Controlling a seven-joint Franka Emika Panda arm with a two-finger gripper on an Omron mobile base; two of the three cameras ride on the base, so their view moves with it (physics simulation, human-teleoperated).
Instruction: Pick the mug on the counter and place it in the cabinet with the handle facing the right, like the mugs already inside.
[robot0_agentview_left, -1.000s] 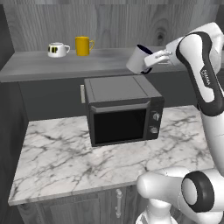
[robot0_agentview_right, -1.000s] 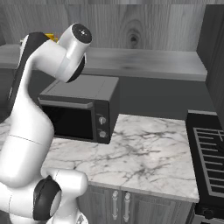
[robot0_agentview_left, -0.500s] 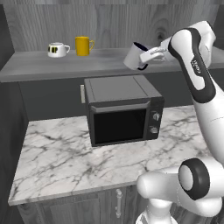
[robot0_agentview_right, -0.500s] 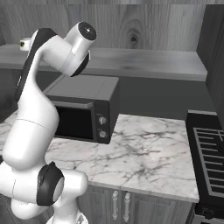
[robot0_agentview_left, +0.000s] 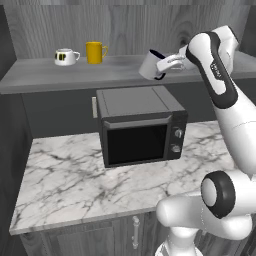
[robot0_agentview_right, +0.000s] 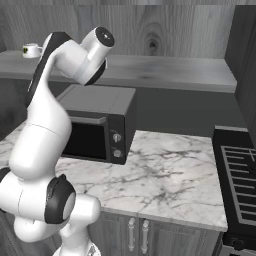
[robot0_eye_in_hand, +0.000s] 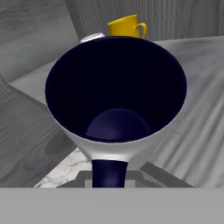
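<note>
Navy-rimmed mug (robot0_agentview_left: 151, 64), clenched by its handle in your gripper (robot0_agentview_left: 162, 66), has swung leftward along the cabinet (robot0_agentview_left: 60, 77); set-down comes next.

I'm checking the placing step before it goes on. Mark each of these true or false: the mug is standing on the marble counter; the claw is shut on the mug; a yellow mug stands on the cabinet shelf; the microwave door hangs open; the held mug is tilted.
1. The mug is standing on the counter. False: it is held up in the air at the front edge of the cabinet shelf, above the microwave.
2. The claw is shut on the mug. True.
3. A yellow mug stands on the cabinet shelf. True, beside a white cup.
4. The microwave door hangs open. False: it is closed.
5. The held mug is tilted. True.
</note>
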